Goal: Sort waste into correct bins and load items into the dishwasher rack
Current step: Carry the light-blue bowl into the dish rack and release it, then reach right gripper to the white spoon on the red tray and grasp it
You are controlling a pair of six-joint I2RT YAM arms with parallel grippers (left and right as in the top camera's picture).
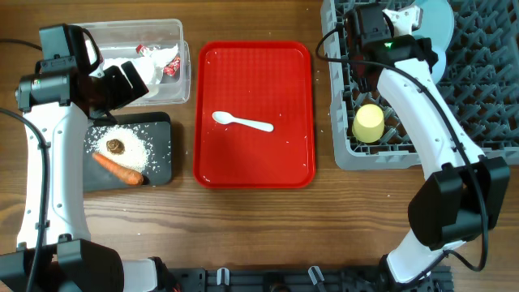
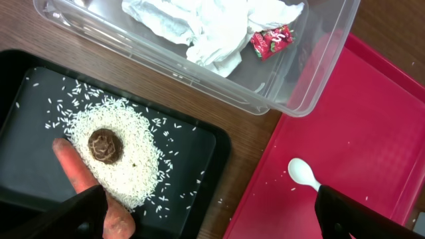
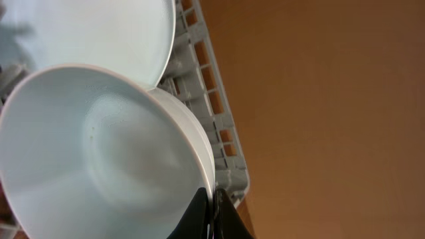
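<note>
My right gripper (image 3: 214,212) is shut on the rim of a pale bowl (image 3: 99,153), held on edge in the grey dishwasher rack (image 1: 486,89) next to the light blue plate (image 1: 444,20). A yellow cup (image 1: 367,123) lies in the rack's front left. The white spoon (image 1: 241,122) lies on the red tray (image 1: 255,166). My left gripper (image 2: 212,222) is open and empty above the black tray (image 1: 162,162), which holds white crumbs (image 2: 126,166), a brown morsel (image 2: 105,145) and a carrot (image 2: 80,176). The clear tub (image 1: 182,77) holds the napkin (image 2: 206,26) and the red wrapper (image 2: 269,41).
The red tray sits between the bins and the rack, with a few white crumbs on it. Bare wooden table runs along the front edge. The right arm's links reach across the rack's left side.
</note>
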